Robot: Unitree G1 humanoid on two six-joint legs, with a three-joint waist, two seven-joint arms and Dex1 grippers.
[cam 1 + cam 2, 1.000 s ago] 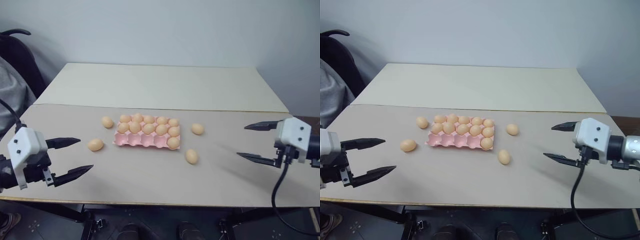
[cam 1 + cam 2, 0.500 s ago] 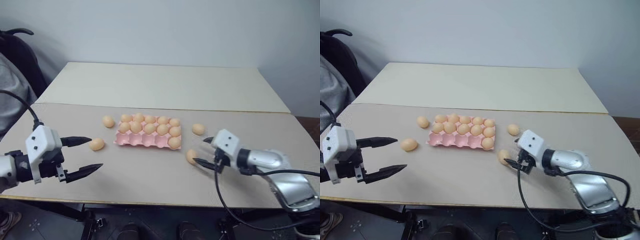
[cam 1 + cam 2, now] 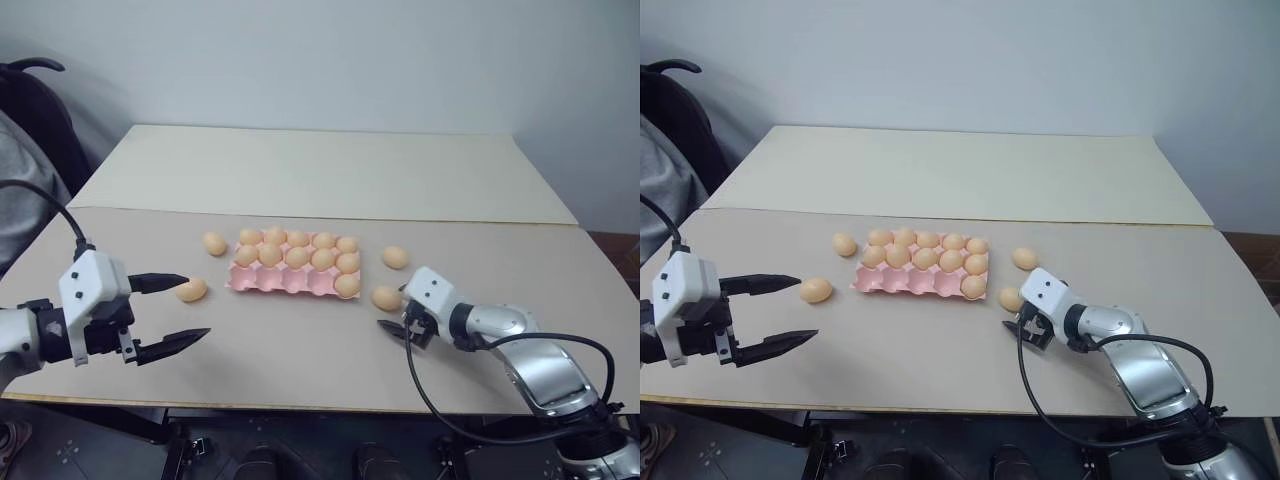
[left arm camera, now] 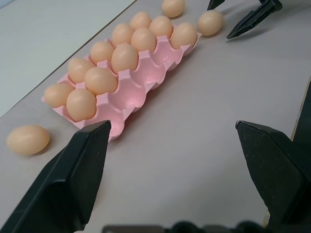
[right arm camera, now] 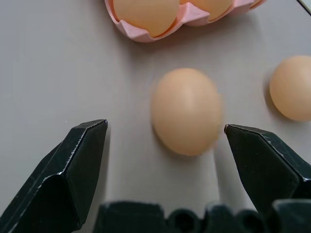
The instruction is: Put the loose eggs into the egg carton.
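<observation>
The pink egg carton (image 3: 283, 281) lies mid-table, its two far rows full and several near cups bare. Two loose eggs sit to its left, one by the far corner (image 3: 214, 243) and one (image 3: 191, 290) just off my left gripper's upper fingertip. My left gripper (image 3: 198, 305) is open and holds nothing. Another loose egg (image 3: 395, 257) rests right of the carton. A fourth egg (image 5: 186, 109) lies at the carton's near right corner, partly between the tips of my open right gripper (image 5: 165, 128), nudged slightly away from me.
The grey table (image 3: 300, 350) ends in a front edge close below both grippers. A second cream tabletop (image 3: 320, 170) adjoins it behind. A dark chair with grey cloth (image 3: 25, 160) stands at the far left. A black cable (image 3: 430, 390) loops under my right wrist.
My right arm swung down and leftward from the table's right side to the egg by the carton's near right corner, and that egg shifted slightly away. My left gripper edged a little rightward.
</observation>
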